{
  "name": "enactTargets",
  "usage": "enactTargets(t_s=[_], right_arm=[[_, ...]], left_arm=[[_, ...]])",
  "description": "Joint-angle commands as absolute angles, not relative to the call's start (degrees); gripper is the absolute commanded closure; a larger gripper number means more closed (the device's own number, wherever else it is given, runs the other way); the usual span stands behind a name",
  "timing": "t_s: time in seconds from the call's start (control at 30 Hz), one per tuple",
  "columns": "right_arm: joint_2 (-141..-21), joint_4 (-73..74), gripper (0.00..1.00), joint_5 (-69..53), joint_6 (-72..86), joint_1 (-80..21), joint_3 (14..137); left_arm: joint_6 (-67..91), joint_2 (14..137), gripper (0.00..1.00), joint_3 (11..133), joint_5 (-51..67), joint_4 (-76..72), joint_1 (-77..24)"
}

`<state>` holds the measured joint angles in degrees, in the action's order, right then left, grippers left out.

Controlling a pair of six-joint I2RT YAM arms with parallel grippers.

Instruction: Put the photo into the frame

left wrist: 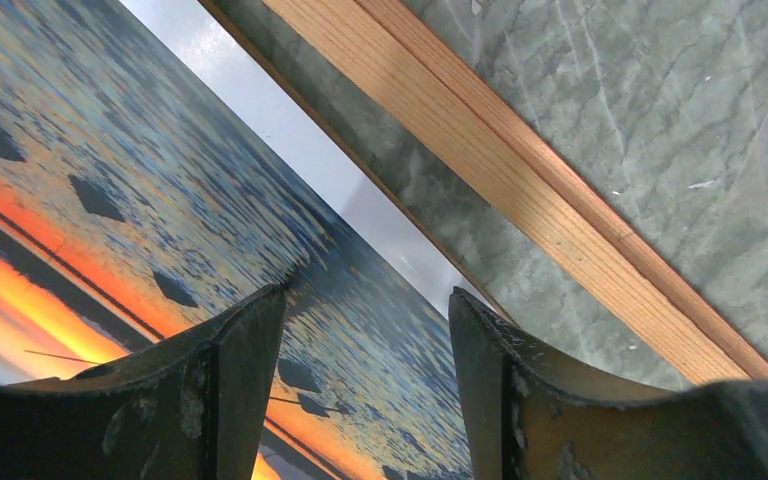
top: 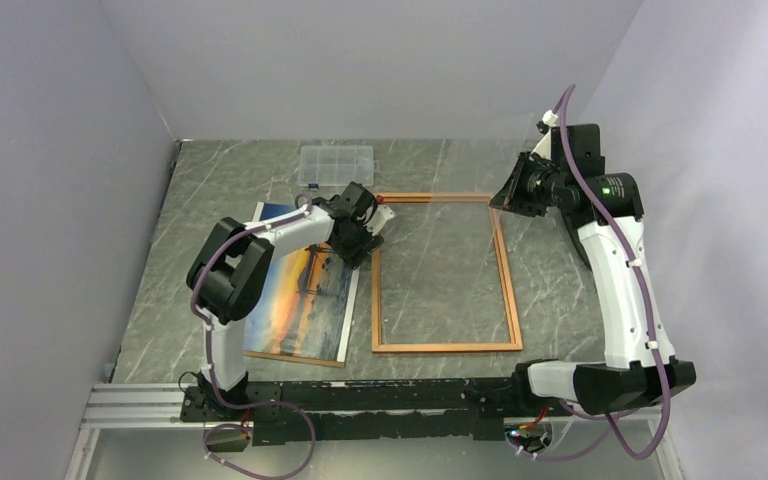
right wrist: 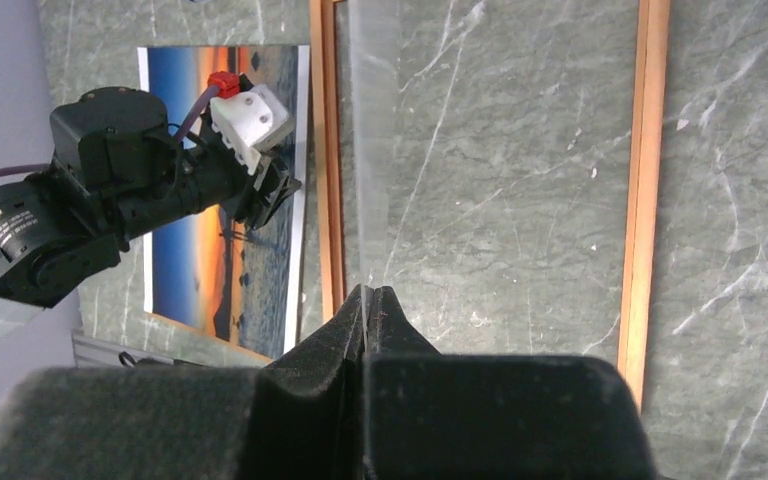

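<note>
1. The photo (top: 295,310), a sunset print, lies face up on the grey marbled desk (top: 210,180). It is left of the frame and just beside it, not yet inside. A thin brown edge (top: 290,356) shows along its near side, likely a board beneath.
2. The left pincer (left wrist: 365,300) hangs low over the photo's far right corner, jaws open and holding nothing. One finger is above the print and the other above the bare strip of desk between print and frame, so it seems placed to take that edge.
3. A clear plastic compartment box (top: 335,163) sits at the far side of the desk, just beyond the left pincer. It is near but off the path to the frame.
4. The frame (top: 447,347) lies flat at the centre, with wood-coloured rails and marbled desk visible through its opening. Its left rail, close to the photo, is the lip the print must clear.
5. The right pincer (right wrist: 370,292) is raised above the frame's far right corner, jaws closed. A faint clear strip runs away from its tips, and I cannot tell whether it is pinched. That arm may crowd the opening.
</note>
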<state>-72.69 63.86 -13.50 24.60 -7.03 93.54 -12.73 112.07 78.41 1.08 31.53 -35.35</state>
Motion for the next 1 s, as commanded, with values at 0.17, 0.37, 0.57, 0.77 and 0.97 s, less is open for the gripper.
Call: enactTargets(t_s=[0.17, 0.37, 0.57, 0.77, 0.97], right_arm=[[-73.61, 61.65, 1.0, -14.34, 25.29, -6.79, 92.22], [-72.81, 60.75, 1.0, -15.08, 25.85, -6.77, 91.13], [-71.61, 58.61, 1.0, -16.54, 26.39, -6.77, 87.79], [-71.89, 57.41, 1.0, -18.12, 26.5, -6.9, 86.22], [-71.6, 57.64, 1.0, -17.25, 26.44, -6.86, 86.18]], left_arm=[[-14.26, 111.62, 0.33, 72.73, -6.76, 25.72, -38.67], [-18.74, 111.84, 0.35, 66.97, -14.65, 24.58, -38.37], [-21.0, 108.52, 0.36, 60.08, -15.74, 23.9, -33.57], [-21.71, 104.87, 0.37, 58.93, -14.55, 24.69, -29.98], [-13.97, 101.61, 0.33, 73.35, -7.17, 37.12, -30.24]])
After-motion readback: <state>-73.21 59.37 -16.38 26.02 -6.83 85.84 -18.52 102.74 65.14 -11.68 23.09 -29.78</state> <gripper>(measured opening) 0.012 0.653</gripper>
